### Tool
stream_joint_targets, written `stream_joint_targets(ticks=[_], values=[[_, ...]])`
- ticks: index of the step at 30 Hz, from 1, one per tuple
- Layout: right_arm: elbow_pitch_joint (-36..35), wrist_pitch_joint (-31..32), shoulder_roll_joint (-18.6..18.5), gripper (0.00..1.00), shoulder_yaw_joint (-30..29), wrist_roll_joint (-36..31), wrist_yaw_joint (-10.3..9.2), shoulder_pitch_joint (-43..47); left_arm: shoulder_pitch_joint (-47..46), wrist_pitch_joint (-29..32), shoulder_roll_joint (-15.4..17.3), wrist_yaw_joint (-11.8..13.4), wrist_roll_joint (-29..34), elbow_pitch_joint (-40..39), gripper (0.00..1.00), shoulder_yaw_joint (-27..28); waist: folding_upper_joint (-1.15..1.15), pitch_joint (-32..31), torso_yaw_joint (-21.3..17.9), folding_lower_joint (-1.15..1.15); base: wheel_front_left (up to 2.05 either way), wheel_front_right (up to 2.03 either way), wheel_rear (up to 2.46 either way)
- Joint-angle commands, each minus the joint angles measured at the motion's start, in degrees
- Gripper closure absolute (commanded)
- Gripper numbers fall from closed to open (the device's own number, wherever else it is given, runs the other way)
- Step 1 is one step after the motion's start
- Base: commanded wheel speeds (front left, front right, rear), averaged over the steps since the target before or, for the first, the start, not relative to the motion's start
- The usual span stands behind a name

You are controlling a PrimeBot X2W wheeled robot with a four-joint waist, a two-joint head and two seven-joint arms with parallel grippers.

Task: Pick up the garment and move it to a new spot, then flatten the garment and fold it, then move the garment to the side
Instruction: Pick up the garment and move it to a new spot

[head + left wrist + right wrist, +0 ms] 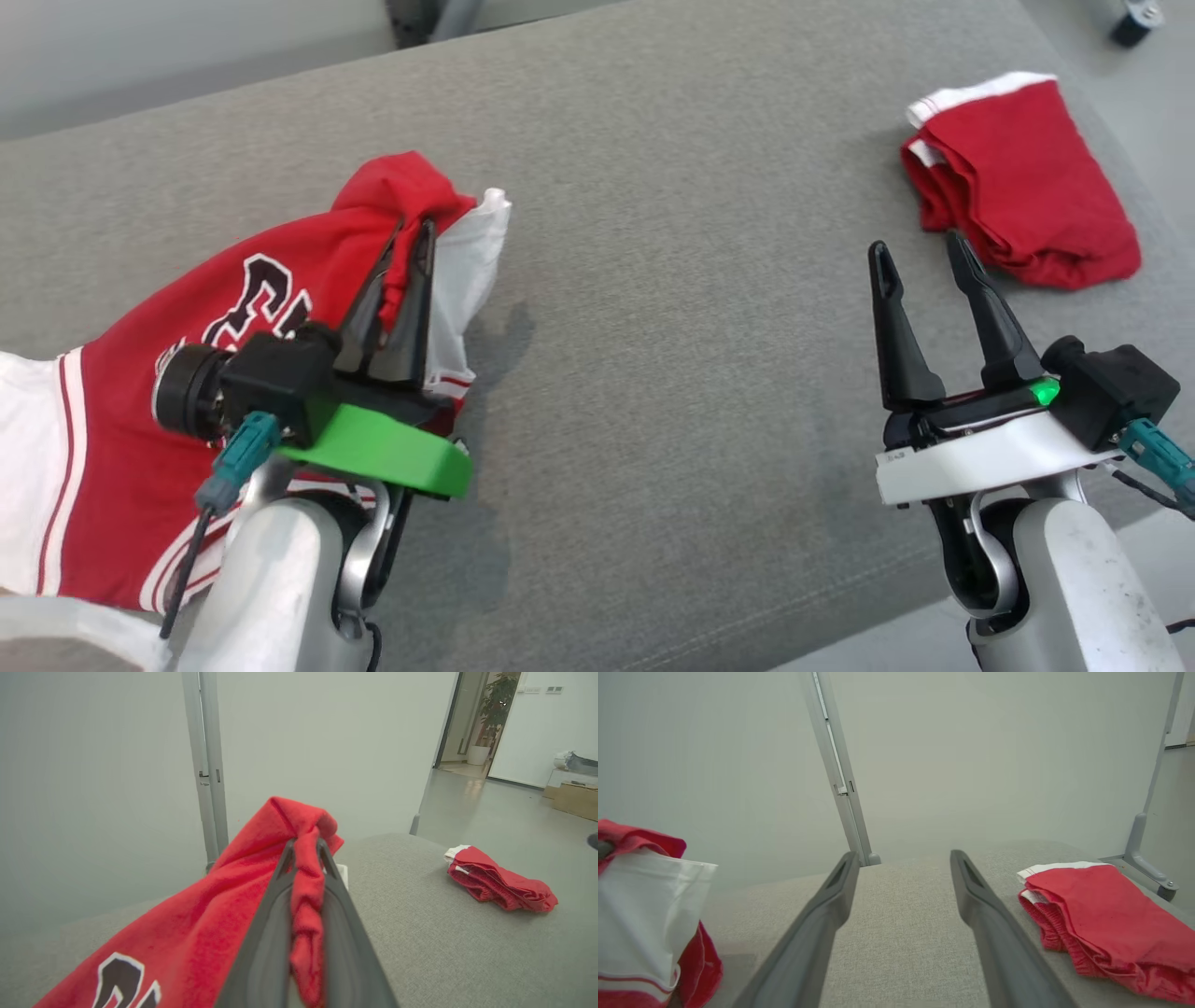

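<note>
The garment [140, 411] is red with white trim and dark lettering, and it drapes across the left of the grey cushioned surface [672, 280]. My left gripper [411, 229] is shut on a bunched red fold of it, lifted off the surface; in the left wrist view the red cloth [306, 891] is pinched between the two fingers. A white part [644, 914] of the garment hangs at the left of the right wrist view. Over the right of the surface my right gripper [920, 247] stands open, with nothing between its fingers [822, 914].
A second red piece of clothing with a white band [1022, 182] lies folded at the far right of the surface, just beyond my right gripper. Grey metal posts [208, 765] stand behind the surface before a pale wall. A doorway and a plant [497, 700] show far off.
</note>
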Motion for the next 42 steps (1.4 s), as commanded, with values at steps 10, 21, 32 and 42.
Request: stream_joint_targets(ticks=[10, 21, 32, 42], values=[[3.94, -3.86, 1.26, 0.00, 0.64, 2.63, -0.03, -0.70, -6.61, 1.98, -0.46, -2.17, 0.55, 6.81, 1.00, -3.81, 0.00, 9.69, -16.60, 0.00, 0.00, 0.00, 0.00], [6.54, -5.42, 1.34, 0.00, 0.47, 2.42, -0.03, -2.85, -9.14, -1.81, -0.50, -2.80, 0.10, 11.77, 0.00, -5.27, 0.00, 9.67, -13.07, 0.00, 0.00, 0.00, 0.00], [7.23, -4.12, 0.15, 0.00, -0.99, -0.58, -0.03, -2.20, -4.99, -7.16, 0.57, 2.18, -1.73, 9.27, 0.00, 0.24, 0.00, 4.03, -3.37, 0.00, 0.00, 0.00, 0.00], [6.03, -1.51, -2.05, 0.00, -1.61, -2.38, -0.03, -0.53, 2.06, -9.89, 5.24, 6.40, -4.98, 7.19, 0.00, 9.51, 0.00, 0.39, 4.49, 0.00, 0.00, 0.00, 0.00]])
